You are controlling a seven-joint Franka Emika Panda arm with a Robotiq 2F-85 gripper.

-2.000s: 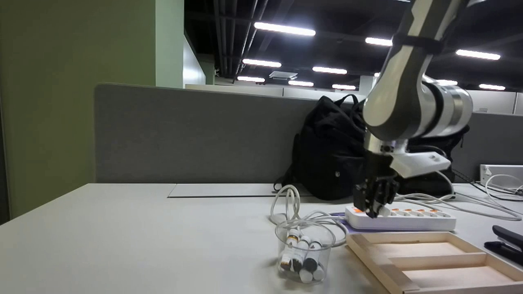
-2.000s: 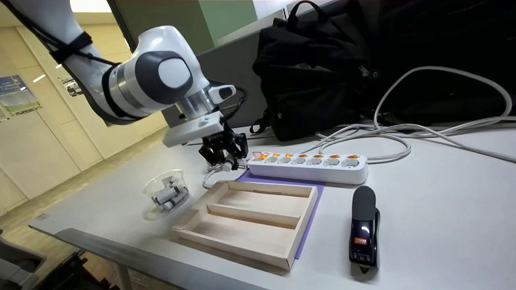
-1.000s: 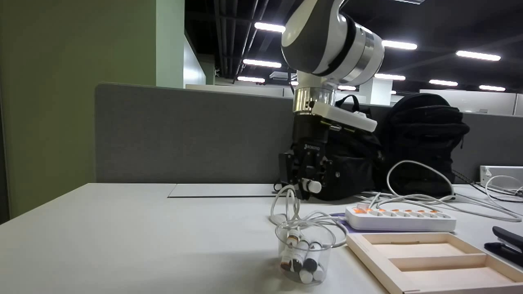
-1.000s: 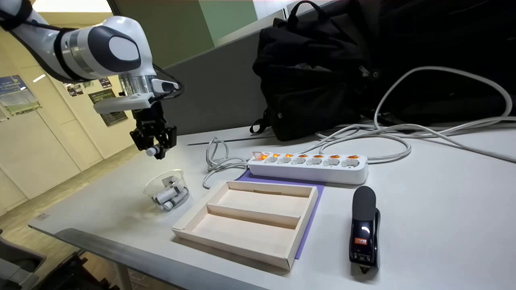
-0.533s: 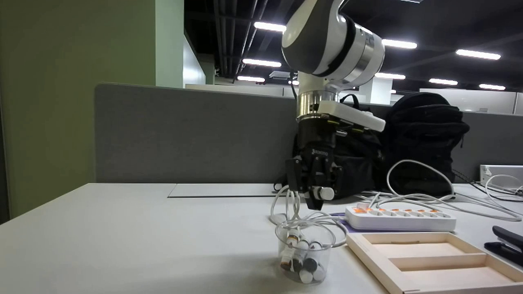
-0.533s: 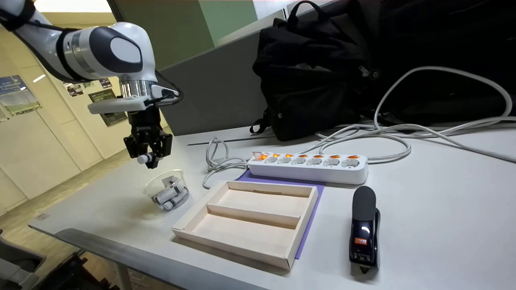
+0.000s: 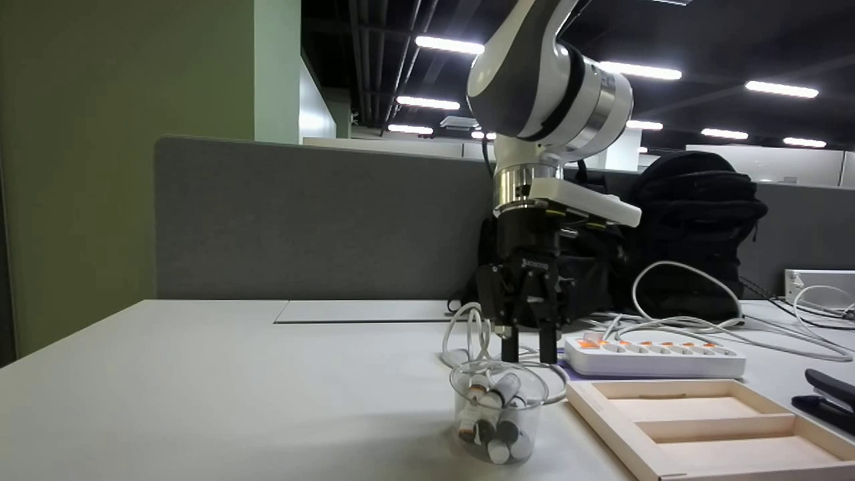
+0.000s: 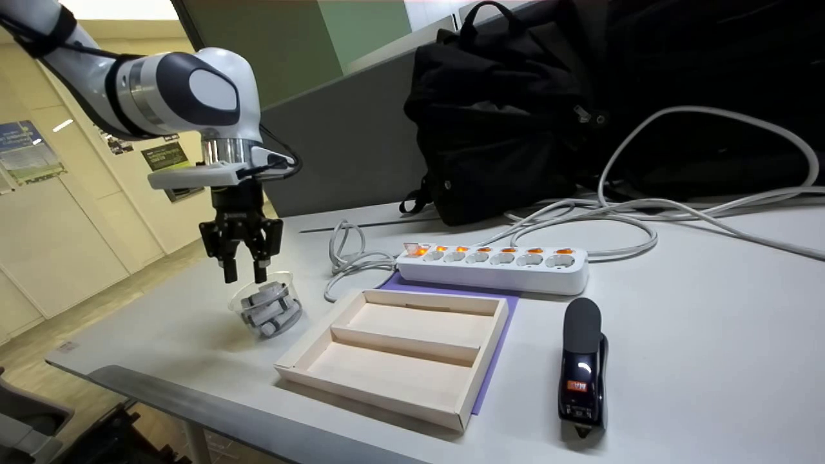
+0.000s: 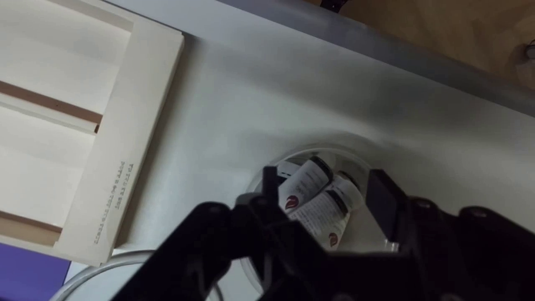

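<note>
Pincer [image 8: 245, 275] vert. w/ jaws apart

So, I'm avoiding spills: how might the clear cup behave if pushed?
The clear cup looks thin, so may flex. It seems to narrow downwards, so high pushes might tip it. The loosely piled cylindrical bottles inside could roll.

In the wrist view, the divided tray [image 9: 125, 138] is cut off; the clear cup [image 9: 363, 228] is partly hidden by the tool [image 9: 324, 179].

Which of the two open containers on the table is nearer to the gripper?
The clear round cup holding small bottles, just below the open gripper; the rectangular divided tray lies off to one side.
</note>
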